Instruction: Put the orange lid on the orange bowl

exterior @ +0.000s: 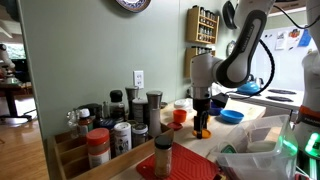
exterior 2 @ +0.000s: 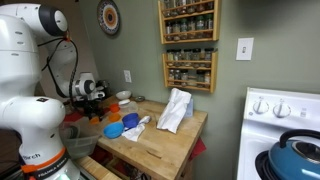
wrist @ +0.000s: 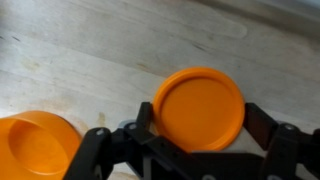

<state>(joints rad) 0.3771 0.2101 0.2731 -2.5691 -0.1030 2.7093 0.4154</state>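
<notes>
Over the wooden table (wrist: 80,50), we see the orange lid (wrist: 198,106) between the two spread fingers of the gripper (wrist: 199,118), right at its edges, but we cannot tell if they squeeze it, and the orange bowl (wrist: 35,148) sits open close beside it.

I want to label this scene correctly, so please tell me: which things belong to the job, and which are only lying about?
Belong to the job:
lid
bowl

Only lying about:
blue bowls
cup
white cloth
jars
kettle
</notes>
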